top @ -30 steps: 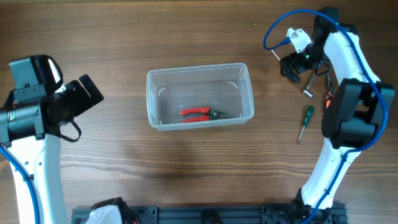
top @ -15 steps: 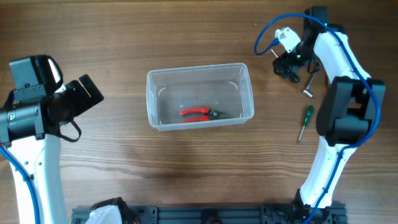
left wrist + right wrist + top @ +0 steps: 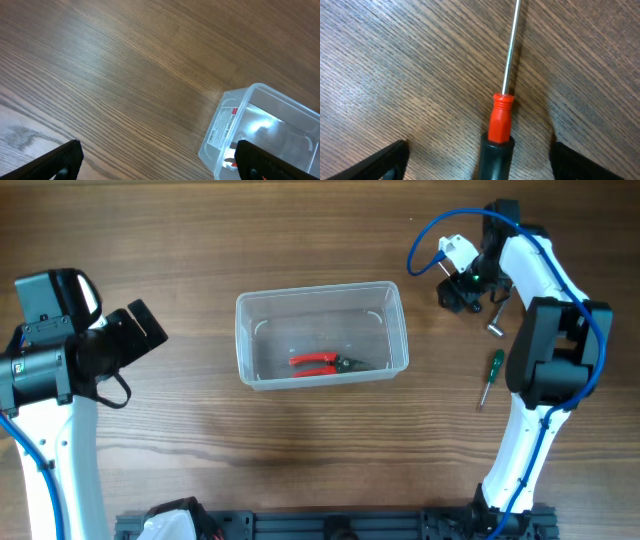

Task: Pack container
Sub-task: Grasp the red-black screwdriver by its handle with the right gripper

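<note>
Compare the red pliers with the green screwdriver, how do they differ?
The pliers have red handles; the screwdriver has a green one. The pliers lie inside the container, along its length; the screwdriver lies outside it on the table, slanted crosswise to them. The pliers have two handles, the screwdriver one and a thin shaft. Both are hand tools lying flat.

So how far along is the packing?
Done: the pliers lie in the tub. In hand: the right gripper is open around the red screwdriver, not yet gripping. To go: that one, the green screwdriver and a small metal piece on the table. The left gripper is open, away from the tools.
</note>
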